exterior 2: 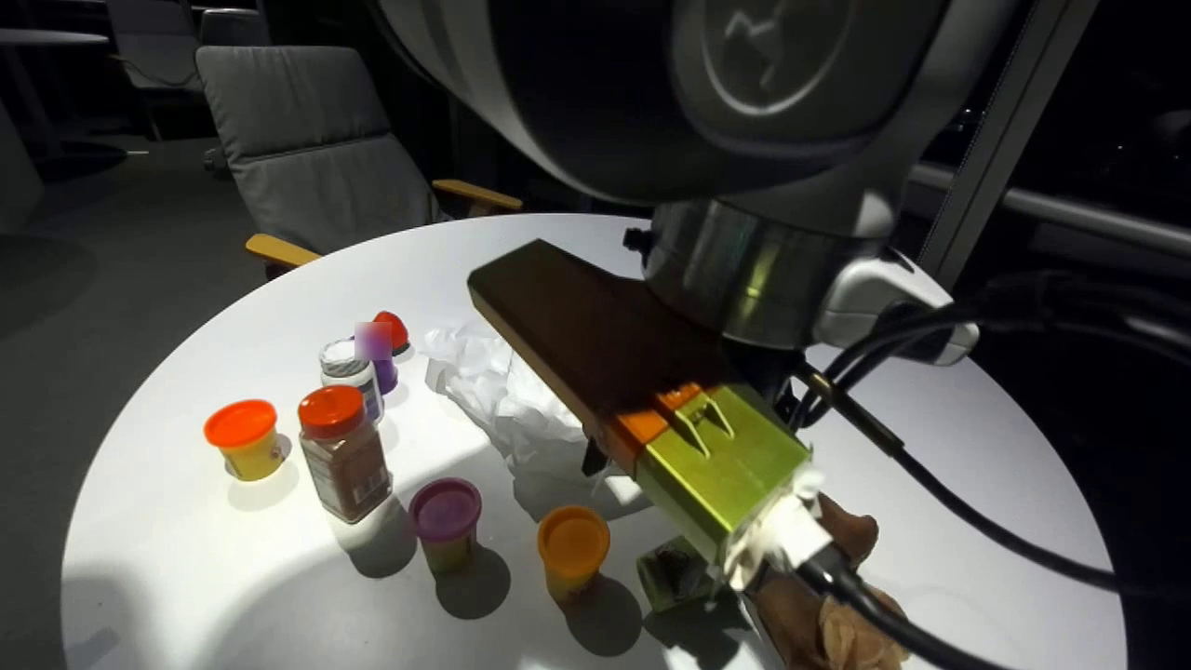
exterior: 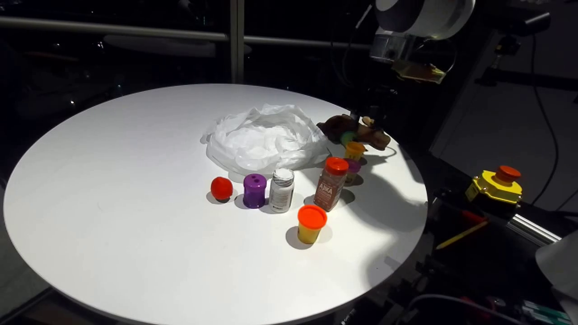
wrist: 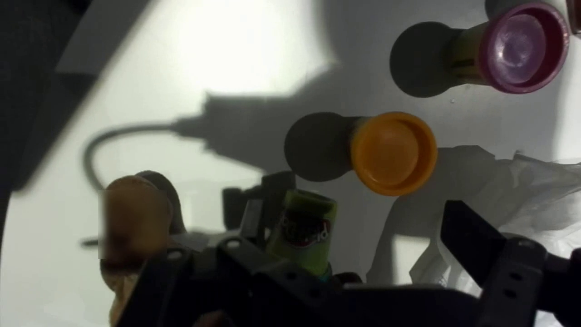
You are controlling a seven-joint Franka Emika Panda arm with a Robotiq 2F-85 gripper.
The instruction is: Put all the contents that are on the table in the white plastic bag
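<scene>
Fingers spread, the gripper (wrist: 353,220) hangs over a green tub (wrist: 305,230) on its side and a brown object (exterior: 379,139), near the right edge of the tabletop (exterior: 135,234) in an exterior view. Nearby stand an orange-lidded tub (wrist: 394,153) and a purple-lidded tub (wrist: 519,50); the white plastic bag (exterior: 264,141) lies toward the far edge. Farther out are a red-capped jar (exterior: 331,185), white bottle (exterior: 282,192), purple container (exterior: 255,192), round red object (exterior: 221,188) and, closest to the near edge, a red-lidded tub (exterior: 311,223).

The arm (exterior 2: 735,140) partly hides the bag (exterior 2: 521,409); a purple-lidded tub (exterior 2: 447,519) stands between a jar (exterior 2: 346,461) and an orange tub (exterior 2: 572,551).
</scene>
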